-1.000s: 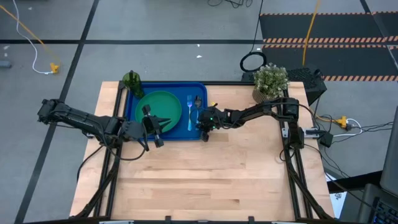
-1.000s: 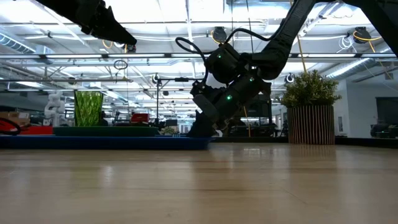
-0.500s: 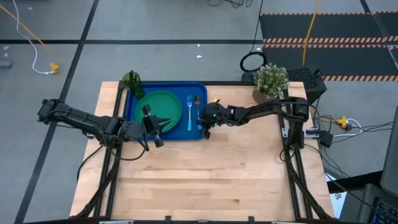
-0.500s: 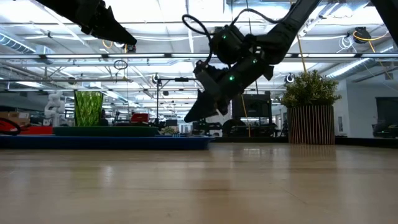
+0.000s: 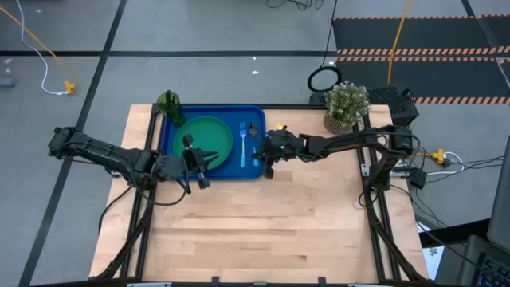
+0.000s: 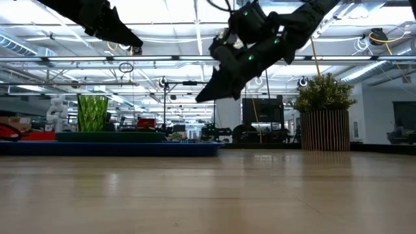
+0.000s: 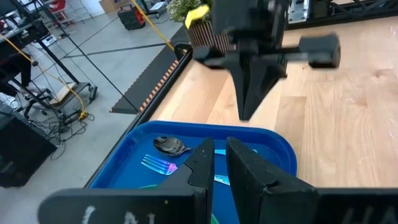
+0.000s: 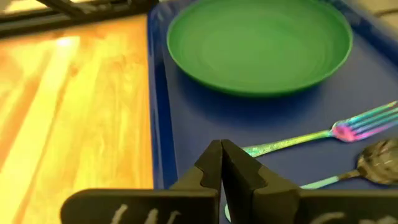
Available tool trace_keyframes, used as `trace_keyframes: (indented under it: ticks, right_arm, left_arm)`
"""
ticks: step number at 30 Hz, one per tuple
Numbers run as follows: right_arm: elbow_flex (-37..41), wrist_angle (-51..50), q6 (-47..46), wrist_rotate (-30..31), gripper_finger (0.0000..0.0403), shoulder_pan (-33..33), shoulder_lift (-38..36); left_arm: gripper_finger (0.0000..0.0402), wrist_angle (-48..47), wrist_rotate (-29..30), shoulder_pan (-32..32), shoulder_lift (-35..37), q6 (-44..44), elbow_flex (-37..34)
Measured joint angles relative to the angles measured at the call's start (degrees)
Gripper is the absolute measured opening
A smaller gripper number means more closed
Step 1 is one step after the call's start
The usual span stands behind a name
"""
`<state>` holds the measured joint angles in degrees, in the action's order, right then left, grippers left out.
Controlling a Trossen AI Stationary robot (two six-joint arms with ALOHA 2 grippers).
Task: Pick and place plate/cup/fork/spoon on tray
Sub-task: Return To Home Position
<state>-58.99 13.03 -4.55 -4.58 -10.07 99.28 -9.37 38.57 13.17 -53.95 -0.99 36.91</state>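
Note:
The blue tray point(image 5: 253, 171) lies at the table's far left. On it are the green plate point(image 5: 204, 137), the fork point(image 5: 243, 145) and, to its right, the spoon point(image 5: 253, 137). The dark-green cup point(image 5: 169, 104) stands at the tray's far-left corner. My right gripper point(image 5: 266, 165) is shut and empty. It hangs high over the tray's right edge point(image 6: 198, 99), pointing down toward the tray. My left gripper point(image 5: 209, 156) is slightly open and empty, held high over the plate's near side point(image 6: 135, 44).
A potted plant point(image 5: 347, 104) stands at the table's far right, behind my right arm. The near half of the wooden table point(image 5: 271, 231) is bare wood. Both arms reach in over the tray from its two sides.
My right gripper has risen from just above the tray's near-right corner to well above it, drifting slightly toward the table's right edge. It stays shut and carries nothing. The fork and spoon stay lying on the tray.

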Motion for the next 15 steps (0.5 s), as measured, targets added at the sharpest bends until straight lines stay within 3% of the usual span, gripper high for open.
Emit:
trace_keyframes:
  ticks: [15]
  right_arm:
    - [12.5, 0.5, 6.6, 0.0, 0.0000, 2.8, -22.1]
  left_arm:
    - [0.0044, 0.6, 0.0, -1.4, 0.1, -2.8, 0.0]
